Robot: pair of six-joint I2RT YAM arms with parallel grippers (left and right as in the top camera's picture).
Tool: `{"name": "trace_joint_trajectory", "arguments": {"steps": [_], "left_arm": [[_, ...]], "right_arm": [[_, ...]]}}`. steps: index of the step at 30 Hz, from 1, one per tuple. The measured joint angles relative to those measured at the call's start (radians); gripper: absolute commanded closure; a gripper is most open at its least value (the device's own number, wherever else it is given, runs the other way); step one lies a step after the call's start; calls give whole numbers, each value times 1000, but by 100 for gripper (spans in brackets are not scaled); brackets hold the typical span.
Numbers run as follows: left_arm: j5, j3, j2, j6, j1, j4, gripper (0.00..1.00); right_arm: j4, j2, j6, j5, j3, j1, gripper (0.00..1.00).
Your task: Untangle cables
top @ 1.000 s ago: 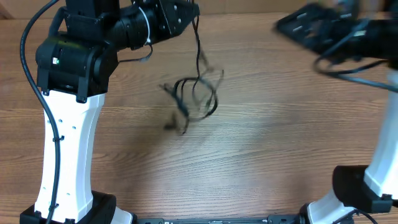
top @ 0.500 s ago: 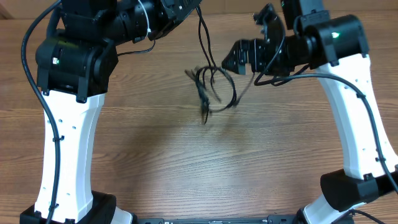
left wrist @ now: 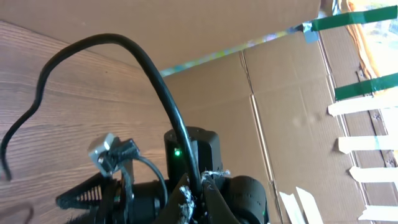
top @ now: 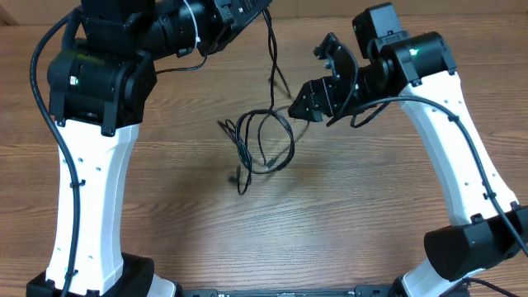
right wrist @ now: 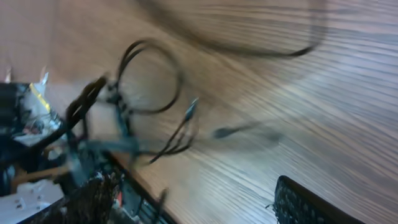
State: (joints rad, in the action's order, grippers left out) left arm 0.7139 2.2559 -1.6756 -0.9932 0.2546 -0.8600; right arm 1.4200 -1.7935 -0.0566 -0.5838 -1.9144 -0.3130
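- The wooden table (top: 330,223) fills the overhead view, its grain running left to right.
- The left arm (top: 91,165) stands at the near left and reaches to the far edge. The right arm (top: 462,140) arches from the near right toward the middle.
- The cables (top: 262,113) are thin and black, bunched into a knot of overlapping loops at the middle of the table. One strand runs from the knot toward the far edge. Short ends with small plugs stick out to the near and left. The knot hangs above the table.
- The left claw (top: 257,11), at the far edge, is clenched on that far strand. In the left wrist view the cord (left wrist: 149,68) comes out from between its fingers.
- The right claw (top: 318,82) is released, its fingers spread and grasping nothing, just to the right of the knot.
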Motion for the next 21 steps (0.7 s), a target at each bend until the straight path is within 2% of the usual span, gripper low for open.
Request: {"name": "trace_joint_trajectory", "arguments": {"steps": [3,6,12,16,18,21], "left_arm": [[-14,0,0,0,0,-5,96],[-32,0,0,1,0,-9,96],[-49,0,0,1,0,-8,96],[-48,0,0,-3,0,-8,96],[-47,0,0,-14,0,-7,96],[-30,0,0,-42,0,5,96]], "right_arm": [[0,0,-10,-24,0,-13,20],[0,0,-16,-67,0,-17,28],[11,0,-43,-112,0,-22,26],[5,0,-57,-105,0,-37,32],[-10,0,-60,-81,2,-44,41],[-32,0,-54,-44,22,-47,75]]}}
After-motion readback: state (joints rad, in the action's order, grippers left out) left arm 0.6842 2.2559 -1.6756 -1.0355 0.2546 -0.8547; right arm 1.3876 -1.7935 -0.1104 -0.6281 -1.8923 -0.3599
